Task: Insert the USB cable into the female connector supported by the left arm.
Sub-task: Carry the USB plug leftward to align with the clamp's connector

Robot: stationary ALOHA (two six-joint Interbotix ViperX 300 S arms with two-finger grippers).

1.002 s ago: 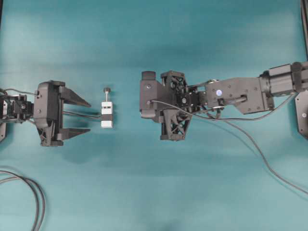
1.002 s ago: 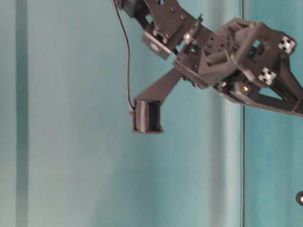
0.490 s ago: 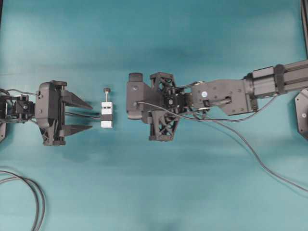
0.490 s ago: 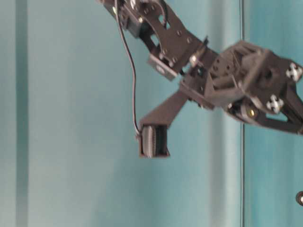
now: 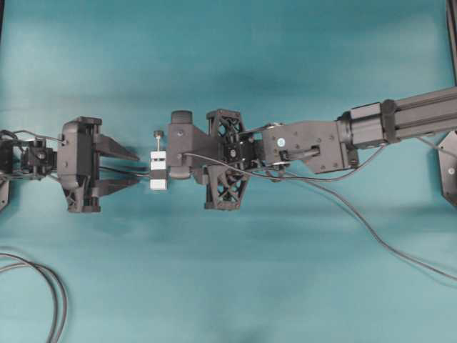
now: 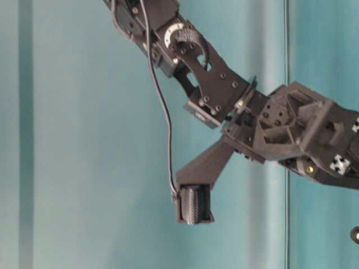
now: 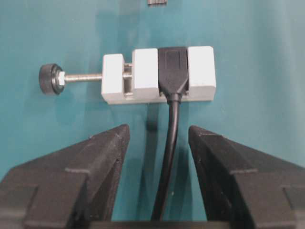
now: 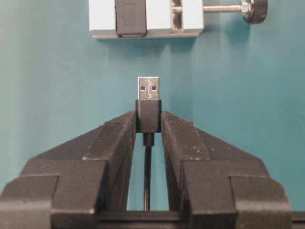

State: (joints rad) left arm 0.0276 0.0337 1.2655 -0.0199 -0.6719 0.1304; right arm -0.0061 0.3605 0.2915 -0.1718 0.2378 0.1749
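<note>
Right gripper (image 8: 148,121), clamped on the USB cable (image 8: 148,109) plug, has advanced to just short of the female connector (image 5: 158,171) lying on the table; left gripper (image 7: 158,140) narrowing astride its lead, block unsupported, insertion pending.

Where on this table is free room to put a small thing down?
Bare mat lies above and below the line of arms. Lower left holds looped cables; the lower right has a trailing cable. The middle is crowded: left tool, white block, right tool.
</note>
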